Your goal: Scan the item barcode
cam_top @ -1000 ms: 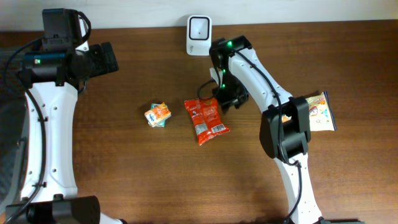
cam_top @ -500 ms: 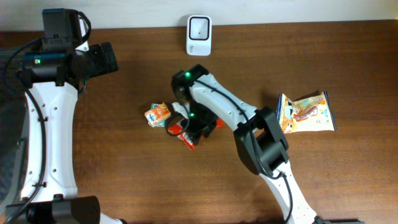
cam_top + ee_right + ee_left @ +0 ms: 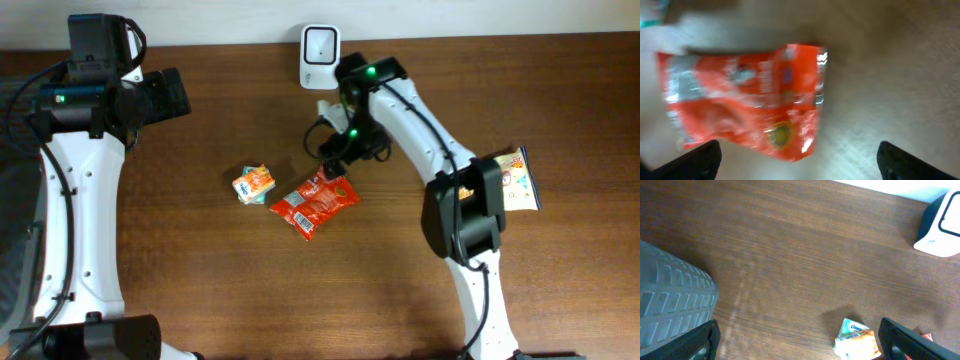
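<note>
Crinkled red snack packet (image 3: pixel 314 203), lying flat

The scanner (image 3: pixel 320 57) stands at the far edge of the table (image 3: pixel 560 280). Nearer, mid-table, lies the snack packet (image 3: pixel 314 202), with a small carton (image 3: pixel 254 184) just left of it. My right gripper (image 3: pixel 335 150) hangs between scanner and packet. A second packet (image 3: pixel 515 182) lies well right.

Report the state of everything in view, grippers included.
Red foil snack pouch: lying loose, not held.
Small orange-and-white carton: resting, untouched.
White barcode scanner: standing, no item presented.
Yellow-and-white snack bag: flat, partly hidden by right arm.
Left gripper: open, empty.
Right gripper: open, empty, above the pouch.
</note>
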You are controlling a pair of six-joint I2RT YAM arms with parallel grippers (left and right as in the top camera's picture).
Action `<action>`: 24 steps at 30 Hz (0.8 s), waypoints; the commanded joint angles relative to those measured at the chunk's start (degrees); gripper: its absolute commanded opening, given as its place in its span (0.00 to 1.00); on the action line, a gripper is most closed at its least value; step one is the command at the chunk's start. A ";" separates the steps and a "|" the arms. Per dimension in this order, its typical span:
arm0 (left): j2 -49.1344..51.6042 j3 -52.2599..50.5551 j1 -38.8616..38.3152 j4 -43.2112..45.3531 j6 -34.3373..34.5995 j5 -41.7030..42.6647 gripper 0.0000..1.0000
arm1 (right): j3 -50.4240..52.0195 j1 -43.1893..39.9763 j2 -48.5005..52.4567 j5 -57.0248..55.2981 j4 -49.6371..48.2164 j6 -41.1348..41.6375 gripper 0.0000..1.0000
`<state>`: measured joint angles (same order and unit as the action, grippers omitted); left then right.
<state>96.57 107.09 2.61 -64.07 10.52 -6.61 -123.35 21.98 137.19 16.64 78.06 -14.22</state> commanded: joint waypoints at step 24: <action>0.15 -0.22 0.07 0.09 -0.31 0.20 0.99 | 10.21 6.45 4.20 4.28 -12.76 5.70 0.04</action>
<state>96.57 107.09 2.61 -64.05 10.52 -6.61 -114.37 28.53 137.88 18.52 64.79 -8.84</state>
